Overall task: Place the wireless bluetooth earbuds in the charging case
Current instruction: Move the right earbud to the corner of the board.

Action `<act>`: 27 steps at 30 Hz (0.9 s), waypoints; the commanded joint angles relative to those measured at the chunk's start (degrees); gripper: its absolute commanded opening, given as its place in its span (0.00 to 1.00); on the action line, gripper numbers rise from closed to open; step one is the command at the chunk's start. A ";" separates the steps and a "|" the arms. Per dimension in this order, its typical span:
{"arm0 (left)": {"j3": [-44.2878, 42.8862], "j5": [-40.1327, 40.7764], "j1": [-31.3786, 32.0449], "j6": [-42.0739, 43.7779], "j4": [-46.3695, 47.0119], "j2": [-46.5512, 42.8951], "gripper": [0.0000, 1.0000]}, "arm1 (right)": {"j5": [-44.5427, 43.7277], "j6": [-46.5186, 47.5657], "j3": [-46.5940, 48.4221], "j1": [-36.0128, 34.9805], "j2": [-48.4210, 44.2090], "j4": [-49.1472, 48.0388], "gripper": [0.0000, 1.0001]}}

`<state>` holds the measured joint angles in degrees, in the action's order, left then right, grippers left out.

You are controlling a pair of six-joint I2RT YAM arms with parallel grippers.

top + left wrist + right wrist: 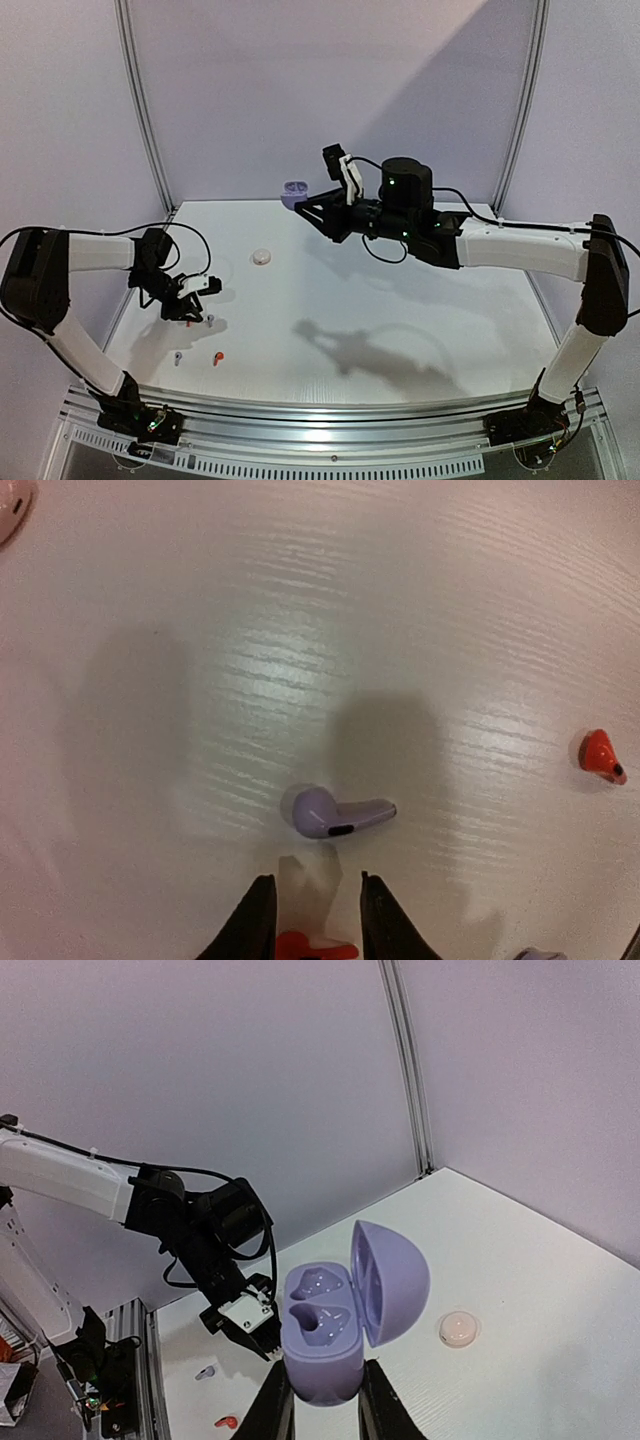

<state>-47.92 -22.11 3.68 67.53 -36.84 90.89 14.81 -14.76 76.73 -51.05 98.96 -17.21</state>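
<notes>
Left gripper (315,880) hangs low over the near-left of the table (400,300), its fingers part open above a red-orange earbud (312,947). A lavender earbud (335,813) lies on its side just past the fingertips. A second red-orange earbud (215,357) lies nearer the front edge. Right gripper (324,1372) is raised at far centre, clamped on the lavender charging case (325,1330), lid hinged up. A white round case (262,257) sits on the table between the arms.
</notes>
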 commanded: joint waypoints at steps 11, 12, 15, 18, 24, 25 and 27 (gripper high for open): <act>-1.41 0.20 2.84 2.96 1.99 6.81 0.20 | -2.96 -0.22 -1.12 -0.74 -2.38 1.92 0.05; -1.17 -0.26 3.22 3.35 2.13 6.68 0.18 | -3.09 -0.18 -1.32 -0.72 -2.61 1.92 0.05; -1.08 -1.71 4.72 3.09 1.89 6.48 0.17 | -3.51 -0.44 -2.14 -0.74 -3.39 2.03 0.05; -1.34 -2.82 6.56 1.21 1.90 6.60 0.17 | -3.92 -0.61 -2.85 -0.76 -4.10 2.20 0.05; -1.93 -3.78 10.76 -3.11 2.38 7.73 0.18 | -4.77 -0.62 -4.55 -0.76 -5.32 1.93 0.05; -2.18 -3.89 11.71 -4.46 2.69 7.88 0.18 | -4.95 -0.62 -4.83 -0.74 -5.59 1.88 0.05; -2.70 -3.92 13.72 -6.86 3.28 8.52 0.18 | -5.22 -0.62 -5.67 -0.76 -6.06 1.78 0.05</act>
<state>-49.47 -25.02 13.58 65.76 -34.44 97.19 11.00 -15.05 72.79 -51.48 95.15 -15.51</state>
